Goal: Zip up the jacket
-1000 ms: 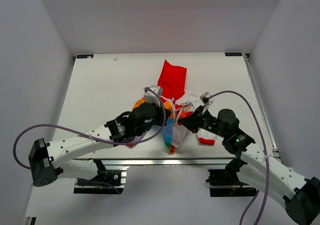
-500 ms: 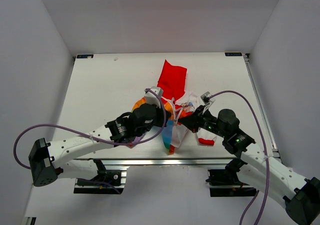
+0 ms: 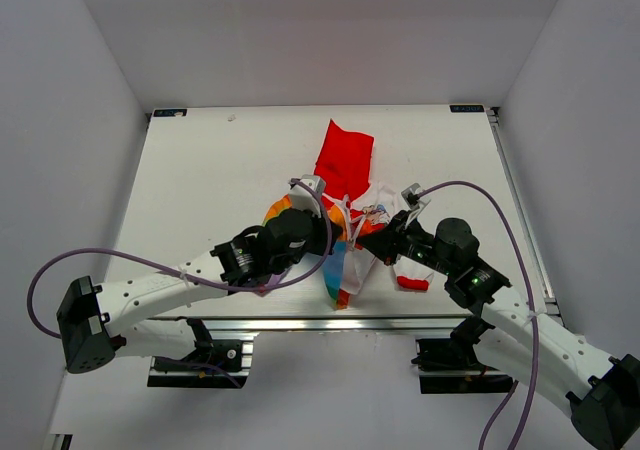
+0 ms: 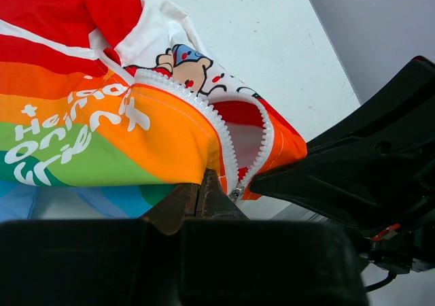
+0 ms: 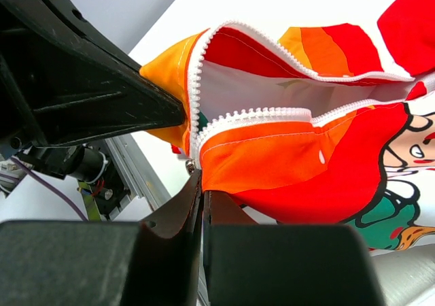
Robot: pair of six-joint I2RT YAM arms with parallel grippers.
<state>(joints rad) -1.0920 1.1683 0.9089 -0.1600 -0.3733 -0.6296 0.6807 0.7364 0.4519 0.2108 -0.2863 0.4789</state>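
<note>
Orange hem of the small hooded rainbow-and-white jacket (image 3: 340,262) is pinched by both closed claws, left gripper (image 4: 204,183) on stripes, right gripper (image 5: 200,183) on the cartoon half. Zipper teeth (image 4: 217,126) are parted between them; red hood (image 3: 345,160) is spread farther back, mid white table (image 3: 220,150).

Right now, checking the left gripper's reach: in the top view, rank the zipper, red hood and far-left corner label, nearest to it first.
1. Zipper, at the tips of the left gripper, shut on the jacket hem.
2. Red hood, beyond it toward the far edge.
3. Corner label, at the far-left corner, clearly farthest.
</note>
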